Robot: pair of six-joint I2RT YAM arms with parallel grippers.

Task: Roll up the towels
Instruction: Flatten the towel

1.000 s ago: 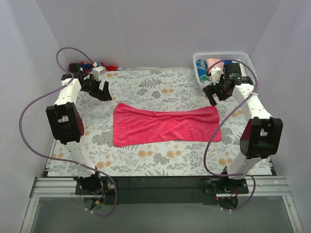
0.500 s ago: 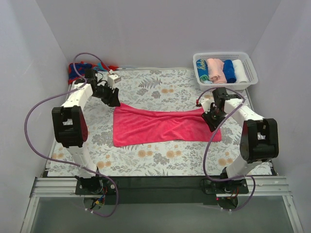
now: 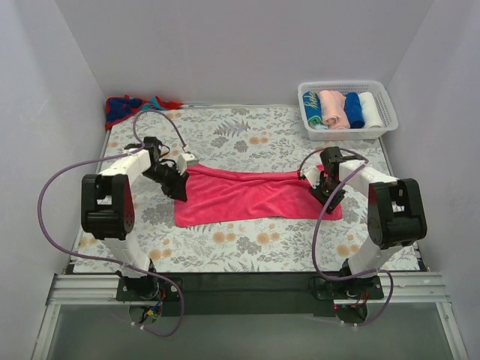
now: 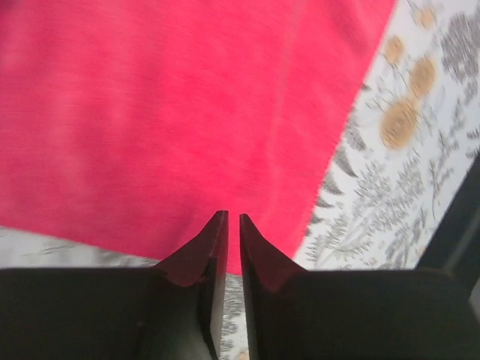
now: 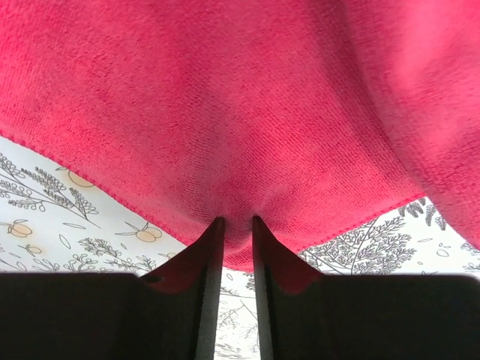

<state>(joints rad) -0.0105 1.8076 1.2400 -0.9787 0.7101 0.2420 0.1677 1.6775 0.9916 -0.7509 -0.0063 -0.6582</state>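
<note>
Arms, since a second ago: lowered from the far corners of the floral table cloth [image 3: 247, 139] towards the two short ends of the pink towel [image 3: 255, 196]; closed from wide apart to nearly together.
Step in hand: probably taking hold of the near corners to pull the towel closer and straighten it; rolling itself not yet begun.
Doing it well: likely best to pull both corners together and evenly, keep the cloth lightly taut between them, and lay the towel straight so the roll does not come out as a cone.
Risk: a shallow pinch on the hem alone, liable to slip once pulled.
Pink towel, place: middle of the table cloth, long side running left to right, between the two arms.
Pink towel, look: plain hot pink, soft short pile, spread as a flat rectangle; far edge slightly wavy, a low ridge along its length.
Red-and-blue towel [image 3: 124, 106]: bunched at the far left corner, well apart, untouched.
Left gripper [image 3: 180, 187]: at the towel's left end near the near corner; fingers almost together, the tips still above the cloth.
Right gripper [image 3: 324, 191]: at the right end; fingers nearly together, clamped on the hem, cloth puckering into the narrow gap.
</note>
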